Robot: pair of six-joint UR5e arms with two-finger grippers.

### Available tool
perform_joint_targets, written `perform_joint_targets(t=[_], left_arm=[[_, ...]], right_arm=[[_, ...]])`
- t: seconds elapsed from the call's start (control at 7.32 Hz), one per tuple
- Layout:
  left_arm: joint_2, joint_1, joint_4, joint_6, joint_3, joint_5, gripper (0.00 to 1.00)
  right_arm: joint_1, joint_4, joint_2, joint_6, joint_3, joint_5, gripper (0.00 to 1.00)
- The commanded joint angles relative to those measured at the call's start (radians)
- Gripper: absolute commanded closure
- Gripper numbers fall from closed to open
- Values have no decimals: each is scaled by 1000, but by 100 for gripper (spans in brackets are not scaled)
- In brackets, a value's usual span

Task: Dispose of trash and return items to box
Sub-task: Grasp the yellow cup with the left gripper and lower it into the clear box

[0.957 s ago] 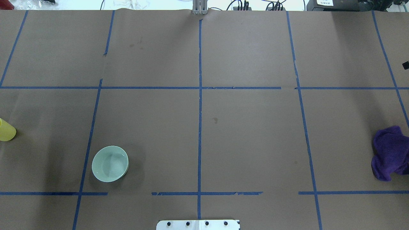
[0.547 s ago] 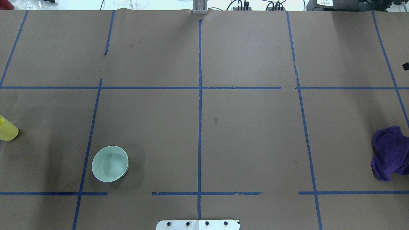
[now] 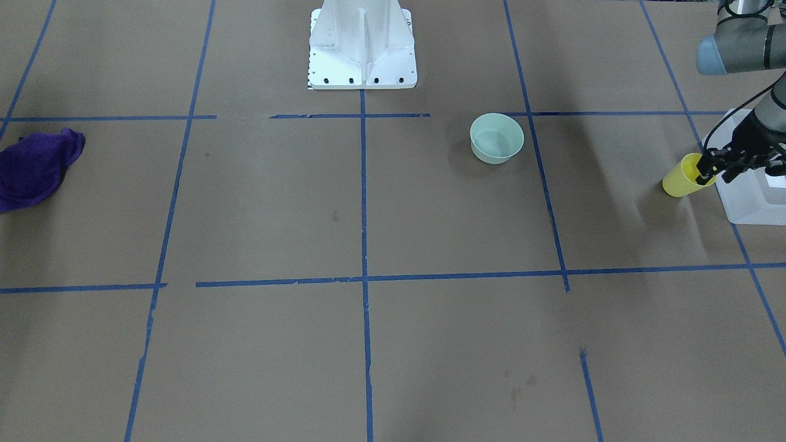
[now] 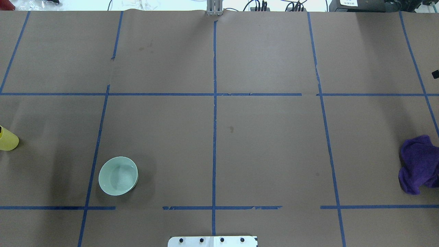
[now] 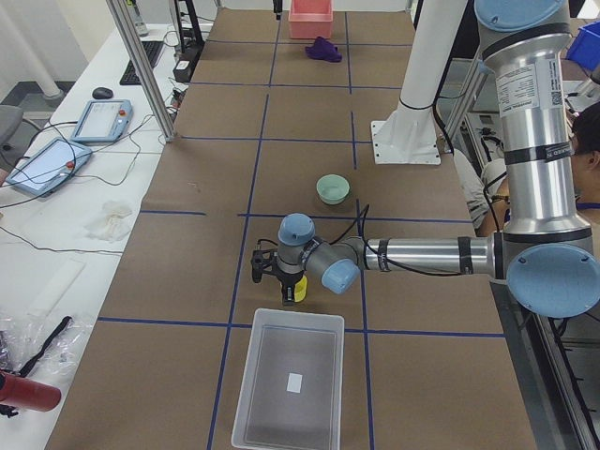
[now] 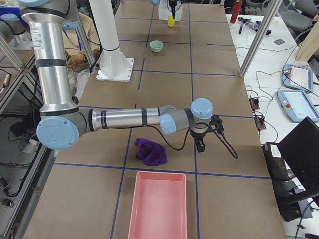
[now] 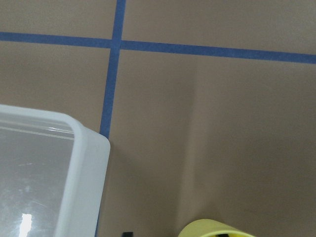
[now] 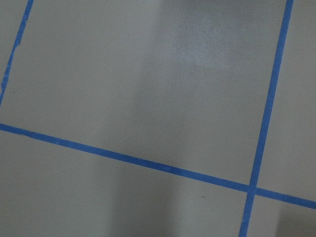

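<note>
The yellow cup (image 3: pixel 680 179) stands upright on the table beside the box (image 3: pixel 750 205), outside its rim. My left gripper (image 3: pixel 714 170) is closing on the cup's rim. The cup also shows at the left edge of the overhead view (image 4: pixel 8 141), in the exterior left view (image 5: pixel 298 292) and as a rim in the left wrist view (image 7: pixel 217 230). The frosted box (image 5: pixel 255 380) holds nothing that I can see. The mint-green bowl (image 4: pixel 118 175) stands upright on the table. My right gripper (image 6: pixel 201 144) hangs near the purple cloth (image 6: pixel 152 152); I cannot tell whether it is open or shut.
A purple cloth (image 4: pixel 418 164) lies crumpled at the table's right end. A pink tray (image 6: pixel 157 206) stands beyond it at that end. The white robot base (image 3: pixel 362 43) is at mid-table. Blue tape lines cross the brown paper.
The yellow cup has shifted slightly toward the right at the overhead view's left edge. The bowl and the cloth have not moved.
</note>
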Motion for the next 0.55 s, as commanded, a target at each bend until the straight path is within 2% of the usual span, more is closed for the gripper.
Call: perform_joint_targets(t=[0.0,0.14,0.27,0.41], left_arm=[[10,42,0,-24,-10,-1,36],[12,45,0,-26,-14,1,37],[24,48,0,-25,-12,1,43],[27,48,0,-23,-14,1,59]], right_arm=[[0,0,-5,1,-1,1,0],[0,0,-5,1,0,1,0],[0,-1,-5,1,0,3,0],[0,-1,-5,3,0,3,0]])
